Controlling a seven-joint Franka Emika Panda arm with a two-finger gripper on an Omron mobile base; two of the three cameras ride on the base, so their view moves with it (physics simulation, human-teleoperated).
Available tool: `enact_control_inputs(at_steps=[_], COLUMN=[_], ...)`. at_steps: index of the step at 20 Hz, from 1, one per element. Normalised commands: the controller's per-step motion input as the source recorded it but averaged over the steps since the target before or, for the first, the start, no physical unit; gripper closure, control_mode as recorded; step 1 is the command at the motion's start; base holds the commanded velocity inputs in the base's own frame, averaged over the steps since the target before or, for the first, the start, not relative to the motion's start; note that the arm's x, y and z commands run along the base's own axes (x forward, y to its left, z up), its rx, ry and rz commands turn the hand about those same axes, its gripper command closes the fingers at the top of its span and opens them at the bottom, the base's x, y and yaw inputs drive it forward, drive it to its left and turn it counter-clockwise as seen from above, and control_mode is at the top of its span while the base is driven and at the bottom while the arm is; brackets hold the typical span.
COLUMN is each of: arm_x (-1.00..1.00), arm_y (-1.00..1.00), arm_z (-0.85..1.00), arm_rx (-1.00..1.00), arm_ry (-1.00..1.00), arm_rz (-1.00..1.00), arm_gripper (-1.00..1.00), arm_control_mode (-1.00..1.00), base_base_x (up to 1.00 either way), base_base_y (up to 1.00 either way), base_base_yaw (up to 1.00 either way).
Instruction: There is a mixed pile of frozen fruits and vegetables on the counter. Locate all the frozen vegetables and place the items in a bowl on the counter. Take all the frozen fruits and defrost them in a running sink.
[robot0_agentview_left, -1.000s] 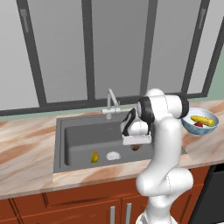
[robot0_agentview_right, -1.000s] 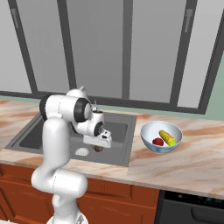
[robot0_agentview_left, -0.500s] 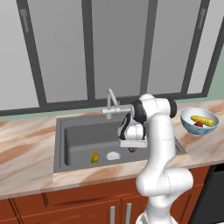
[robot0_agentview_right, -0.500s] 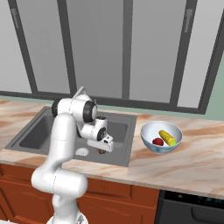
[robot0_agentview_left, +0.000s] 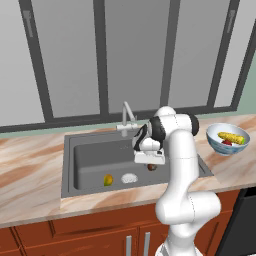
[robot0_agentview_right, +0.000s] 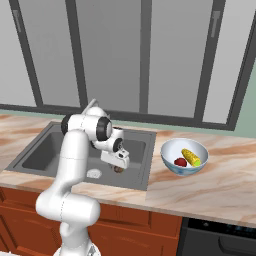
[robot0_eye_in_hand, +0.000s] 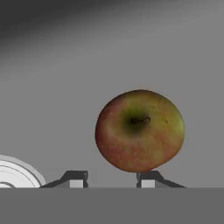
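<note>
arm (robot0_agentview_left: 175, 145) still over sink (robot0_agentview_left: 95, 160)

**Sink mostly open; tap and arm crowd the right side**

The sink (robot0_agentview_left: 85, 165) floor lies bare across its left and back. Near the front wall sit the mango (robot0_agentview_left: 108, 180) and, just beside it, the drain (robot0_agentview_left: 129, 178). The pincer (robot0_agentview_left: 151, 166) hangs over the right part, open above the brown fruit (robot0_eye_in_hand: 140, 130), with the arm blocking that side. The tap (robot0_agentview_left: 127, 117) rises at the back rim, close behind the arm. On the table (robot0_agentview_right: 215, 185) right of the sink, the bowl (robot0_agentview_right: 172, 152) holds corn (robot0_agentview_right: 191, 157) and tomato (robot0_agentview_right: 180, 162); bare stone surrounds it.
</note>
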Motion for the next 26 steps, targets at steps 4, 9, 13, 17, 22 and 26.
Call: enact_control_inputs(at_steps=[4, 9, 13, 17, 22, 26], arm_x=[-0.94, -1.0, -0.81, -0.37, -0.46, -0.76], arm_y=[0.0, 0.01, 0.16, 0.07, 0.0, 0.0], arm_z=[0.38, 0.54, 1.0, 1.0, 1.0, 1.0], arm_rx=[0.0, 0.0, -0.02, 0.0, 0.0, 0.0], arm_ry=[-0.01, -0.05, -0.13, -0.11, -0.11, -0.22], arm_rz=[-0.05, -0.07, 0.0, 0.0, 0.0, 0.0], arm_gripper=[-1.0, -1.0, -1.0, -1.0, -1.0, -1.0], arm_control_mode=[-1.0, -1.0, -1.0, -1.0, -1.0, -1.0], base_base_x=[0.0, 0.0, 0.0, 0.0, 0.0, 0.0], base_base_y=[0.0, 0.0, 0.0, 0.0, 0.0, 0.0], base_base_yaw=[0.0, 0.0, 0.0, 0.0, 0.0, 0.0])
